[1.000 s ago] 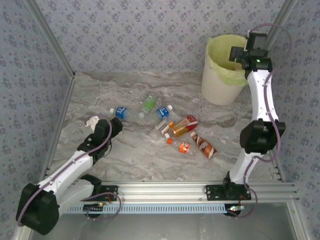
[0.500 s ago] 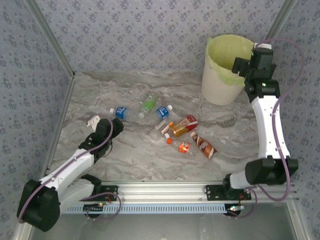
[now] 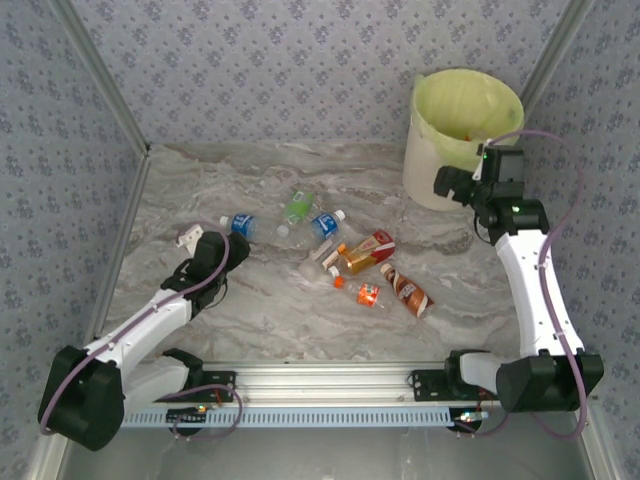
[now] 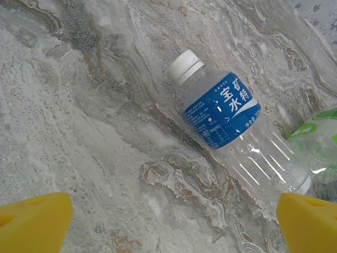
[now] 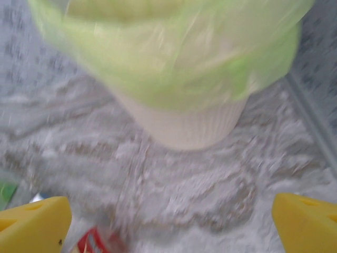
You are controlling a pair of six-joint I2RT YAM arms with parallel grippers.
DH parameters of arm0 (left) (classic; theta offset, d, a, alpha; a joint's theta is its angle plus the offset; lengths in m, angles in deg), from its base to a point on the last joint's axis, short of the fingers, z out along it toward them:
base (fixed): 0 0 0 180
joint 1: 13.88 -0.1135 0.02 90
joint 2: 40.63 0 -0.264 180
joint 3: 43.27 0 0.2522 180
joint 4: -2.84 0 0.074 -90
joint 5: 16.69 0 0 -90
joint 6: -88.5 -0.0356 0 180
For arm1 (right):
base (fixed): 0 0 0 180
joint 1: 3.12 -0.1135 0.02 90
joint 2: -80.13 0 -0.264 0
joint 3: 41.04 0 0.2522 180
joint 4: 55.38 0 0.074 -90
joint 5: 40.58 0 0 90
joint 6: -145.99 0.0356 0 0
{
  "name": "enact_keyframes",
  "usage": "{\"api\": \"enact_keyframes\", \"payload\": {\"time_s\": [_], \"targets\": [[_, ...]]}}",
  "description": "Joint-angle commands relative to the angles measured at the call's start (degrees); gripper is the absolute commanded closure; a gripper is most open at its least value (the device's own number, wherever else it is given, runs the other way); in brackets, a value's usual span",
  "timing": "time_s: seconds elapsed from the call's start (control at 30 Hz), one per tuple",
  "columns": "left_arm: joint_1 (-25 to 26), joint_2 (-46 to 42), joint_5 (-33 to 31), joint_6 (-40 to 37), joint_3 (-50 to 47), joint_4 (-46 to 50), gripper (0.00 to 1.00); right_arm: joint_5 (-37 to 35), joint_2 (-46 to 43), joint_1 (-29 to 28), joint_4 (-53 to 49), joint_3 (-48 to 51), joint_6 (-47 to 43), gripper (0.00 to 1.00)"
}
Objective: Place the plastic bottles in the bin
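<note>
One blue-labelled bottle [image 4: 231, 126] lies on the table [image 4: 79, 105] just ahead of our left gripper [image 4: 171, 226], jaws apart and empty, long axis slanting across the gap, cap far-left; we judge the right gripper [image 5: 171, 224], likewise agape beside the bin [image 3: 430, 170], farther

From above and behind the arm bases, the top external camera looks down over the whole grey marbled table [image 3: 300, 170]. The left wrist camera sits close above a clear blue-labelled, white-capped plastic bottle [image 4: 231, 126], and the blurred right wrist camera faces the nearby tall white bin with yellow-green liner [image 5: 189, 126]. The top view shares both.
</note>
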Motion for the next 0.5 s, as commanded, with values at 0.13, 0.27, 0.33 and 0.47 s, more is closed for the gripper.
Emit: {"api": "enact_keyframes", "payload": {"time_s": [0.13, 0.27, 0.33, 0.47], "targets": [[-0.29, 0.00, -0.39, 0.44, 1.33, -0.10, 0.01, 8.98, 0.79, -4.58, -11.33, 9.01, 2.83, 0.00], [-0.34, 0.37, -0.31, 0.49, 1.57, -0.11, 0.01, 11.01, 3.29, -7.74, -16.88, 12.83, 4.88, 0.00], [-0.38, 0.37, -0.39, 0.70, 1.42, -0.37, 0.01, 11.91, 3.41, -9.34, -17.21, 15.02, 6.43, 0.01], [-0.35, 0.54, -0.42, 0.95, 1.16, -0.55, 0.01, 14.27, 4.13, -11.64, -17.84, 18.96, 10.05, 0.02]]}}
